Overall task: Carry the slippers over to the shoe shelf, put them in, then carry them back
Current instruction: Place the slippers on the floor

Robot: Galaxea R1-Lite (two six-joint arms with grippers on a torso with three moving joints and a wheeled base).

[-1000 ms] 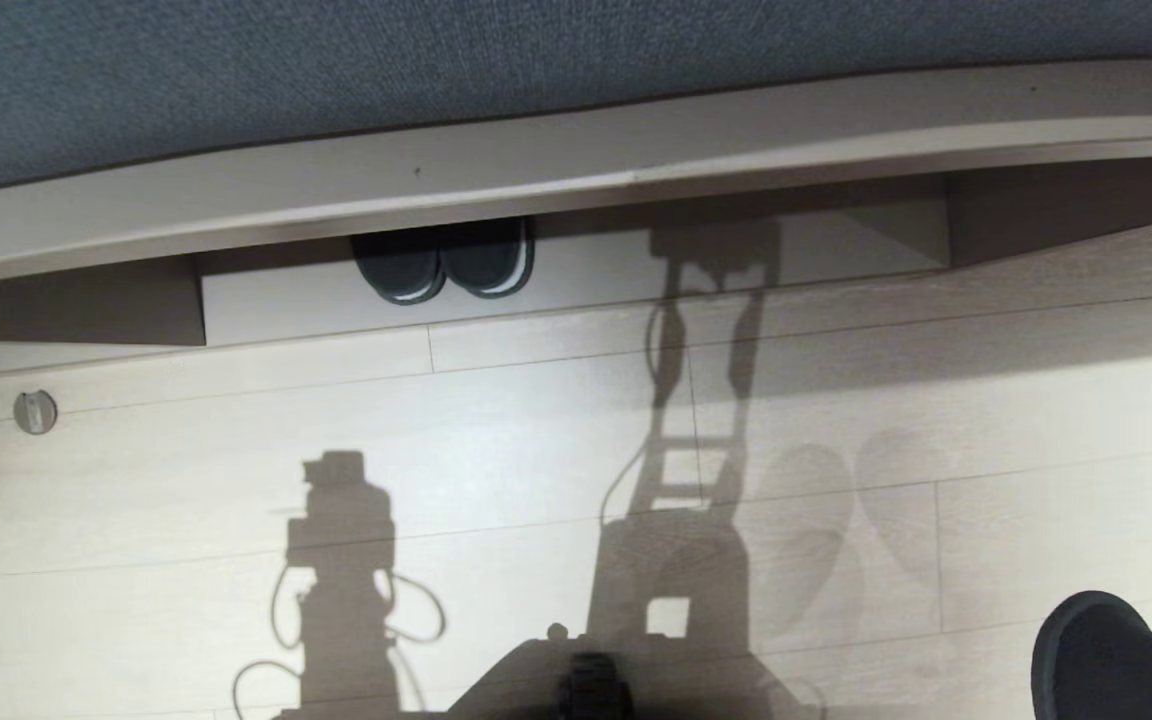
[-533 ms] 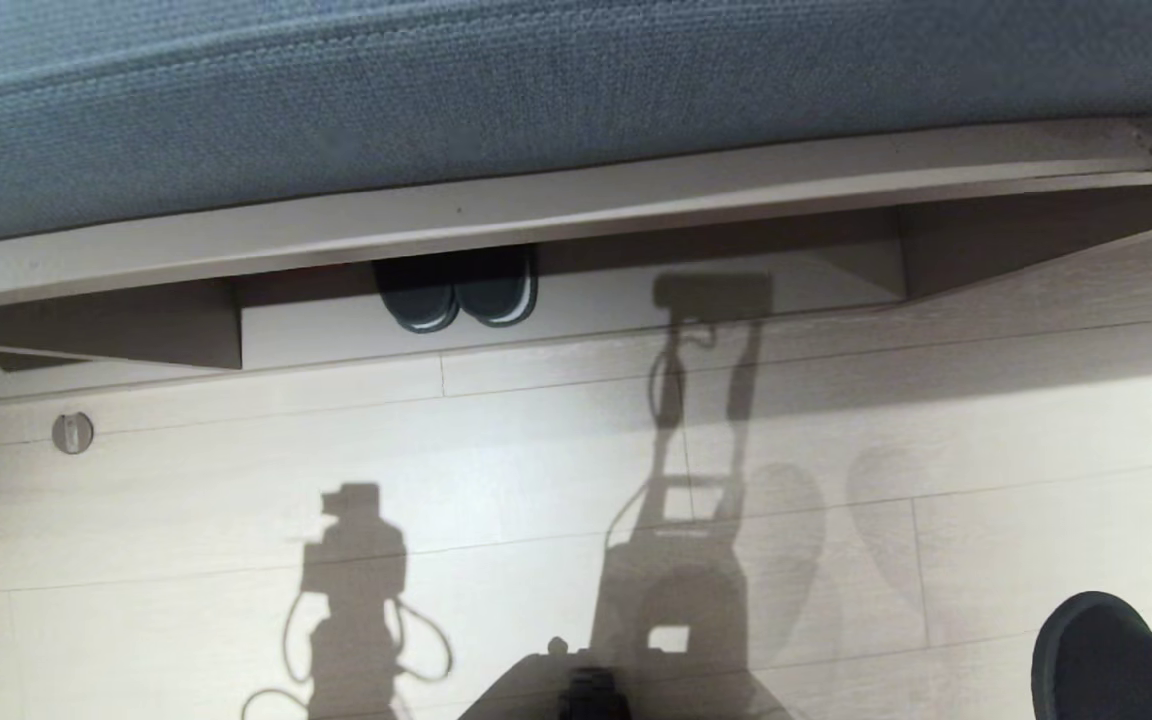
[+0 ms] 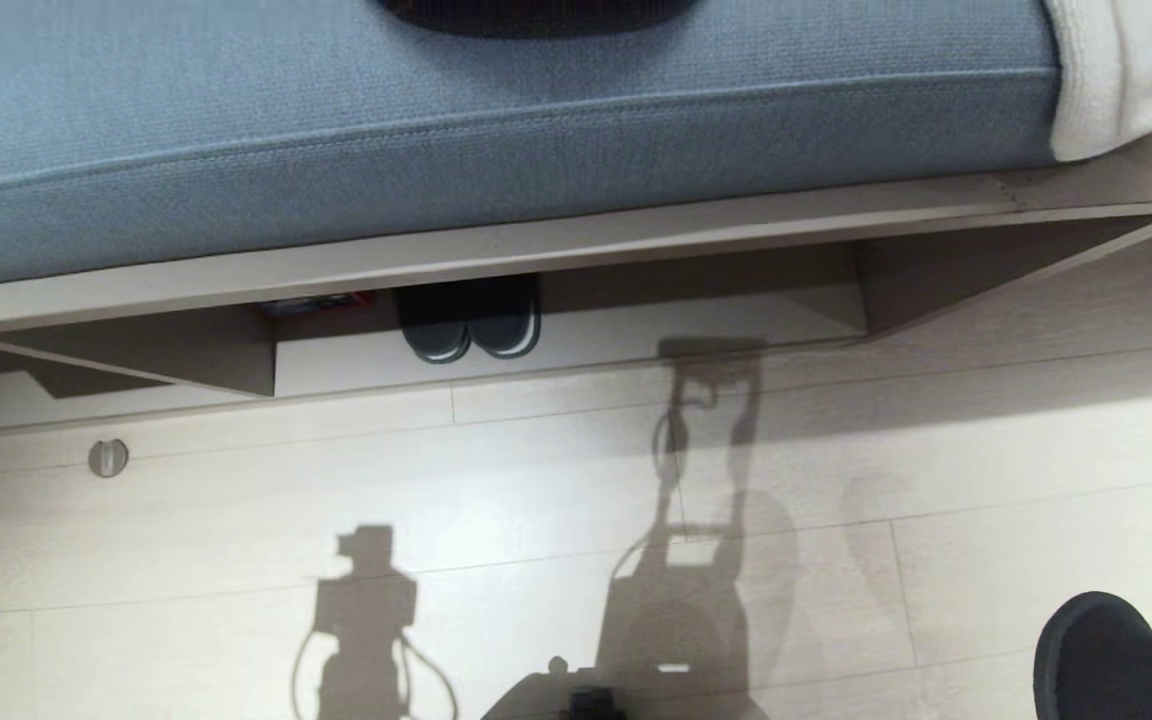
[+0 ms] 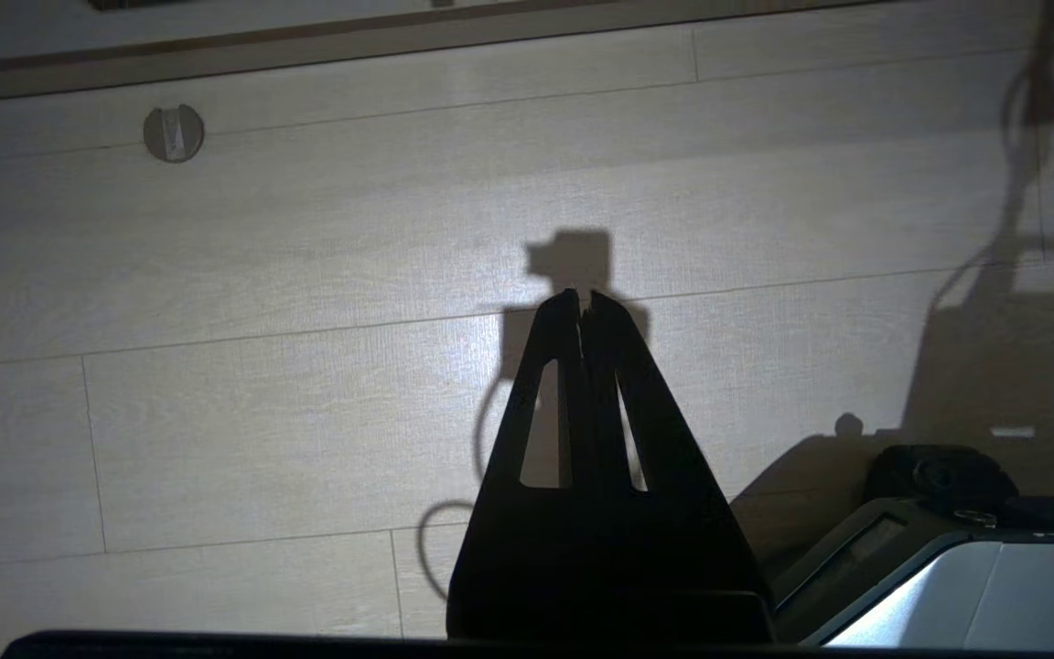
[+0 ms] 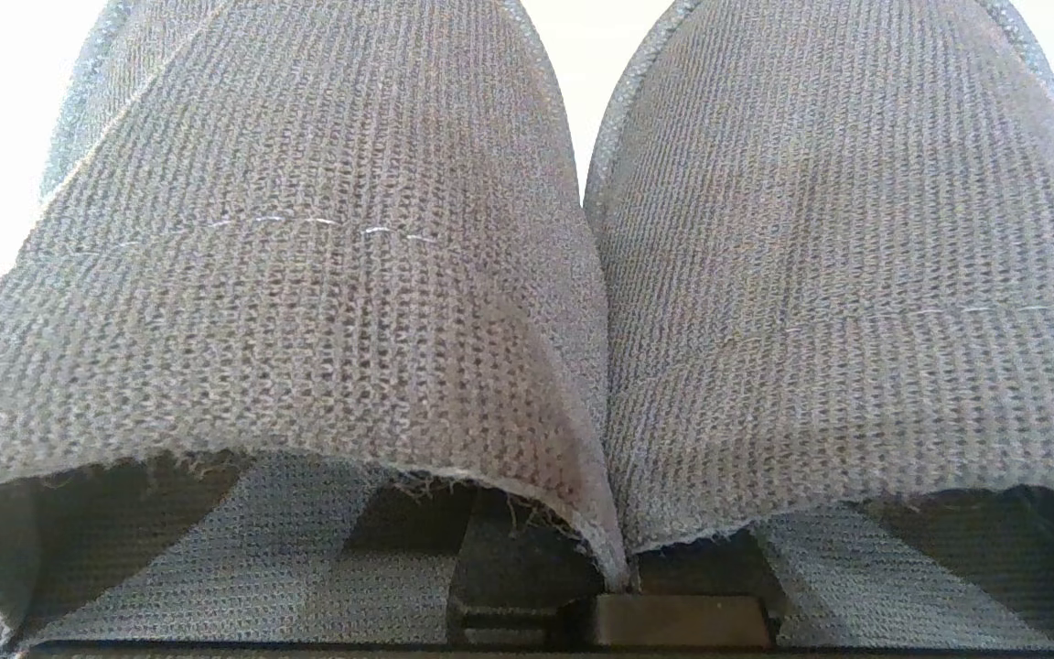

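Right gripper [image 5: 623, 586]: clenched on the slippers [image 5: 582, 275], pinching the two inner strap edges together where they meet; its dark body shows just under the fabric in the right wrist view.
Slippers: side by side and touching, grey knitted straps filling the right wrist view; in the head view their dark toes [image 3: 1106, 660] show at the near right corner, above the floor.
Left gripper [image 4: 586, 302]: fingers pressed together, holding nothing, pointing down over the pale plank floor [image 4: 262, 412].
Robot base [image 4: 930, 549]: grey and black, just beside the left gripper.
Floor fitting [image 3: 108, 457]: small round metal disc, far left, near the shelf's front edge.
Shoe shelf [image 3: 576, 345]: low open cubby under the bench, divider panels on each side.
Darker pair [image 3: 469, 325]: white-striped soles, inside the cubby near its left divider.
Red object [image 3: 311, 303]: thin, deep in the cubby; possibly a box, too shaded to tell.
Bench cushion [image 3: 436, 130]: blue fabric, on top of the shelf.
White cloth [image 3: 1126, 70]: at the cushion's far right end.
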